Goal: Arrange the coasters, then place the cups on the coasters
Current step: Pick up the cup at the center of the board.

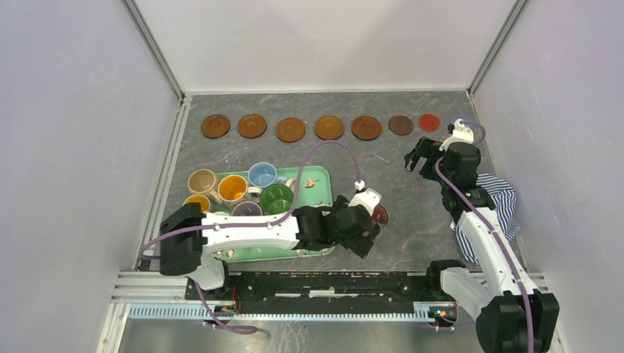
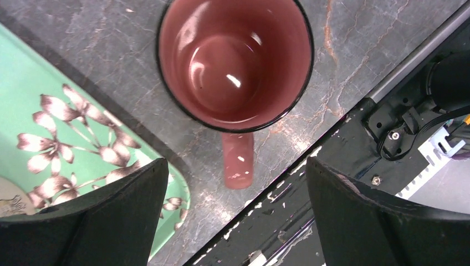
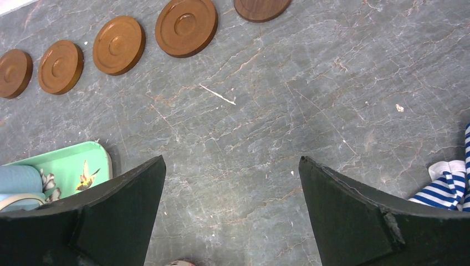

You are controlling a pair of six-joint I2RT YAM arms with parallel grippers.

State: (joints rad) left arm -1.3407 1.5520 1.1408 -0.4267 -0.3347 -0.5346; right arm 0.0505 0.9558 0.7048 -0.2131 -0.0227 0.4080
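Coasters: eight show in a spaced row along the far edge, five orange-brown, then a dark one, a red one and a partly hidden blue one. The gaps seem meant to give each cup its own place; none bears a cup yet.
Cups: six stand upright, bunched at the left end of the tray.
Tray: green and floral, at the near left, its right part bare.
Pink cup: upright on the table, just beside the tray's right corner, handle pointing toward the gripper above it.
Left gripper: jaws spread wide and empty, hanging over the pink cup, likely lined up to straddle its handle or rim.
Right gripper: spread wide and empty, over bare table near the row's right end.
Cloth: striped, at the right side, well apart from the row.
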